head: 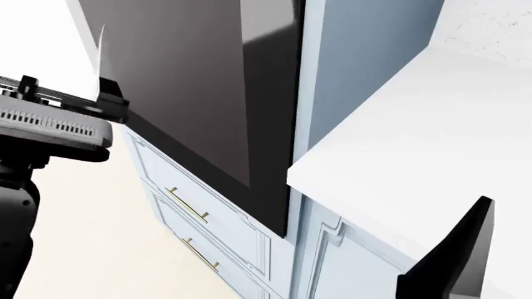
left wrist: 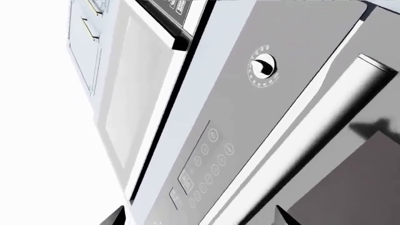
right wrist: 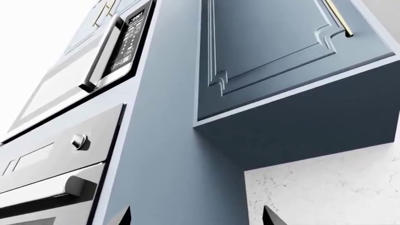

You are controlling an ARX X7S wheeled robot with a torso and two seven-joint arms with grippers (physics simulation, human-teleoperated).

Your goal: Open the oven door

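In the head view the oven door (head: 199,93) fills the upper middle, from 10 to 12 o'clock. Below it, toward 7 o'clock, two drawers (head: 204,218) sit stacked one above the other, with the floor (head: 91,237) at 8 o'clock beside them. A cabinet side panel (head: 365,56) stands just to the door's 3 o'clock side, and the desk (head: 424,143) runs out from that panel toward 4 o'clock. The left arm (head: 50,124) crosses in front of the door's edge at 9 o'clock. The right hand (head: 453,255) rises at 5 o'clock, in front of the desk.
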